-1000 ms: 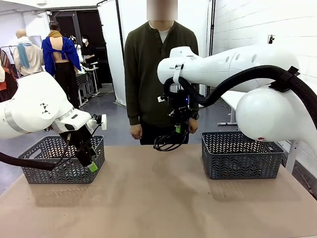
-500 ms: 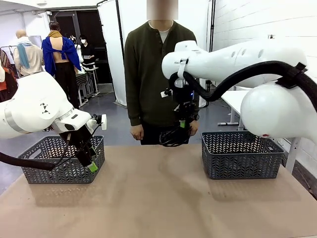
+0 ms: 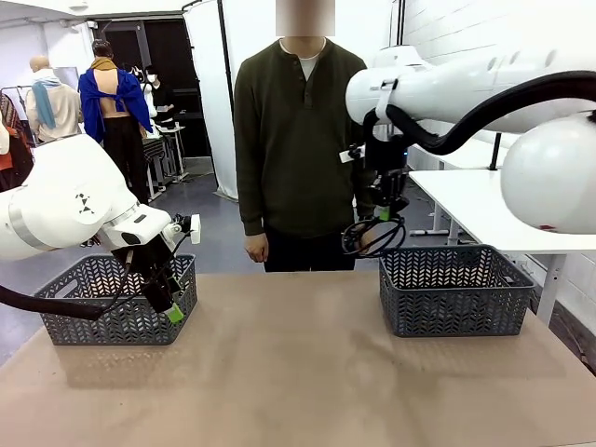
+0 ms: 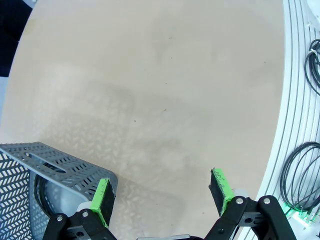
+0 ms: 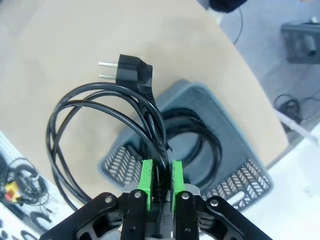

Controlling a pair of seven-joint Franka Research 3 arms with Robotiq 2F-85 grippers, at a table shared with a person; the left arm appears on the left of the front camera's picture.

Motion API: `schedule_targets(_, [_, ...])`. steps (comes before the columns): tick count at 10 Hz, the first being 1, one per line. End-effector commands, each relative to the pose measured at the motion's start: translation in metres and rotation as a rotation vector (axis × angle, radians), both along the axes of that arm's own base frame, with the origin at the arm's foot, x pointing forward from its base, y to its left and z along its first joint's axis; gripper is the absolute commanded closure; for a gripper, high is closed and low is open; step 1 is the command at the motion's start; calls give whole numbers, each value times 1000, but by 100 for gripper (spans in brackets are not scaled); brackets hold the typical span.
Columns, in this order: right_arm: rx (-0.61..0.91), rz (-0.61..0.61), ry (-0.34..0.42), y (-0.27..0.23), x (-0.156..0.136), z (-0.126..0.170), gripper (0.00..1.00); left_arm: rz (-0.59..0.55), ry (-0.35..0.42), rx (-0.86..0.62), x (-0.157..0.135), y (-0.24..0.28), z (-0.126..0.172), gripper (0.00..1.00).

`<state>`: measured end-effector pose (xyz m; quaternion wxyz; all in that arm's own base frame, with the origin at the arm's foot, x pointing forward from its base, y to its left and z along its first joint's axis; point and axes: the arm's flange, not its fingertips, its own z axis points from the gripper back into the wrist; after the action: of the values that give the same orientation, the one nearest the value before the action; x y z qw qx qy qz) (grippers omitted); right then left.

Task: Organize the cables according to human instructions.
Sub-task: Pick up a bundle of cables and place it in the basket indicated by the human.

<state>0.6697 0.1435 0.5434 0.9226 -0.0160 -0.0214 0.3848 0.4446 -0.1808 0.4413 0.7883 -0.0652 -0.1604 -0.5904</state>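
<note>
1. front view: the right gripper (image 3: pixel 385 213) hangs above the near-left corner of the right basket (image 3: pixel 453 291), its jaws pinched on a coiled black power cable (image 3: pixel 368 237) that dangles in front of the person (image 3: pixel 296 149) at the far side of the table (image 3: pixel 298 372).
2. right wrist view: green pads (image 5: pixel 147 179) clamp the bundled strands of that cable (image 5: pixel 105 120); a two-pin plug (image 5: pixel 129 70) sticks out at the far end of the coil. this view also shows another black coil (image 5: pixel 196 140) already lying inside the basket (image 5: pixel 235 172) below, hidden from the front camera.
3. front view: the left gripper (image 3: pixel 171 304) sits by the near-right corner of the left basket (image 3: pixel 112 300).
4. left wrist view: its fingers (image 4: pixel 102 200) stand wide apart with nothing between them, over bare table (image 4: pixel 150 100); the basket (image 4: pixel 45 175) corner lies at the left.
5. no writing can be read.
</note>
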Motion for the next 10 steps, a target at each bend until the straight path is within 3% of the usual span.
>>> schedule_targets(1, [25, 58, -11, -30, -21, -8, 100, -2, 4, 5, 0, 0, 2, 0])
schedule_targets(5, [14, 60, -75, -93, -22, -13, 100, -2, 4, 5, 0, 0, 2, 0])
schedule_targets(10, [24, 109, -121, -119, -10, -29, 100, -2, 4, 5, 0, 0, 2, 0])
